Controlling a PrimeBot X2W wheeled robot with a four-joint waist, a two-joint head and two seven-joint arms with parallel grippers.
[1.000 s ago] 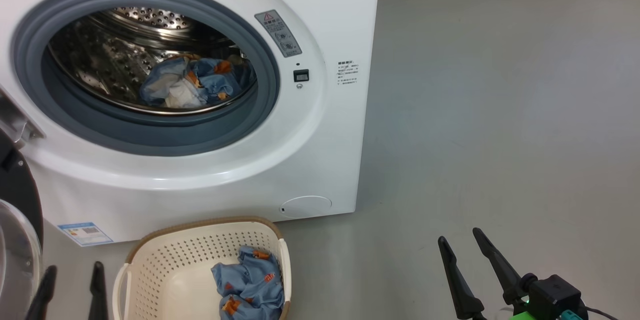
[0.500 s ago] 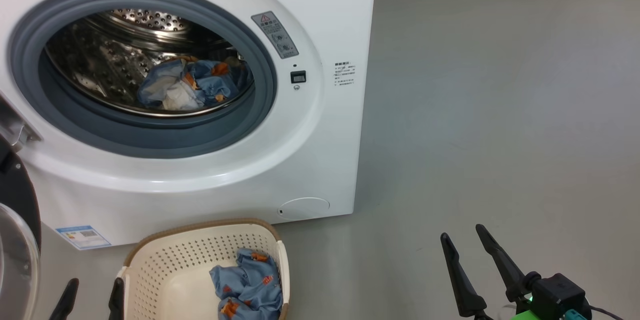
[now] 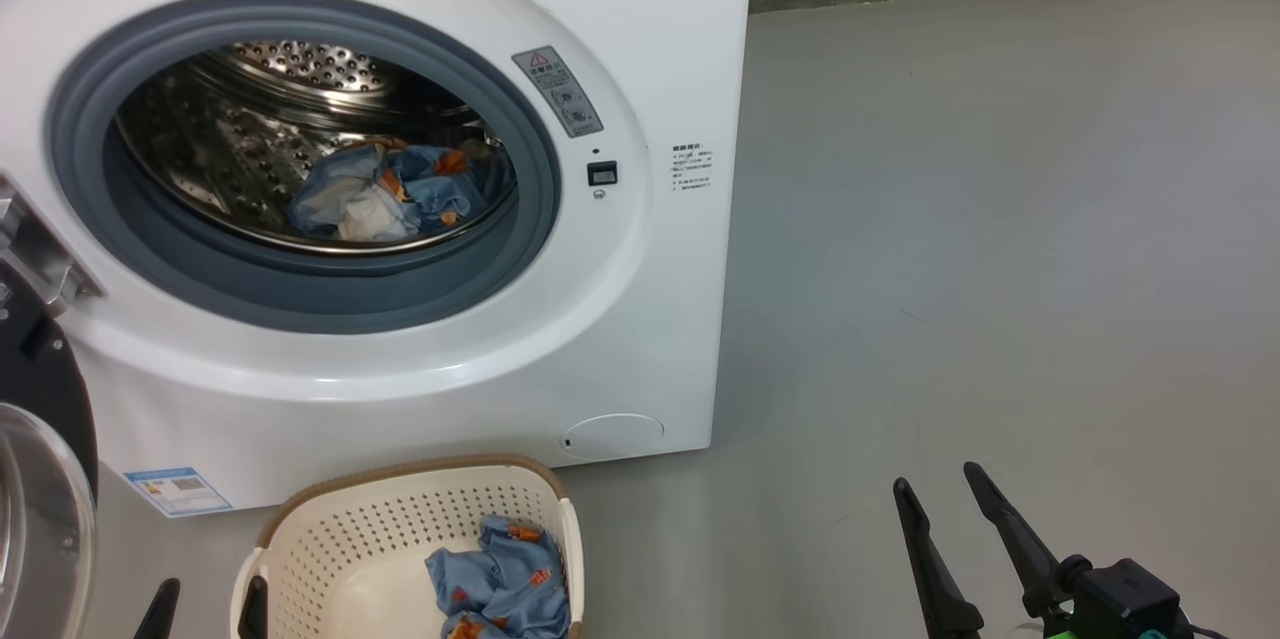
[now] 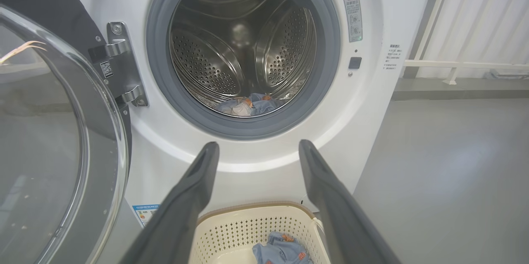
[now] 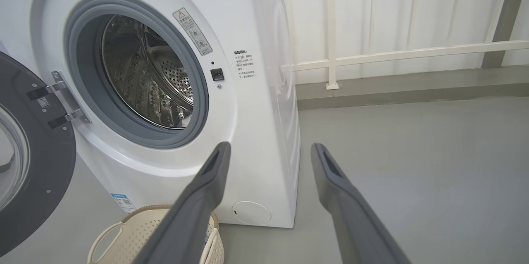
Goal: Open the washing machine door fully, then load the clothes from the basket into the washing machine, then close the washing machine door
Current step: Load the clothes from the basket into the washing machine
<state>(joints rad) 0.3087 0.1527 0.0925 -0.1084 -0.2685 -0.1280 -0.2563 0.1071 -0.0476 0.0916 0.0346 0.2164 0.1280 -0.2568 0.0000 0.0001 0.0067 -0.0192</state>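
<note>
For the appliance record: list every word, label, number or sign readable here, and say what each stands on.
No wording is legible; one sign is.
Grey sticker on the washing machine front: a red warning triangle; its print is too small.
Black printed lines right of the grey sticker: too small.
Blue label at the lower front: too small.
Hinge sticker: too small.

This looks like a laundry corner at home. A big white washing machine [image 3: 650, 49] stands on a plain grey floor [image 3: 1000, 269], with a basket [image 3: 350, 531] of clothes [image 3: 500, 584] near it. A white rail [image 5: 413, 54] runs along the far side.
</note>
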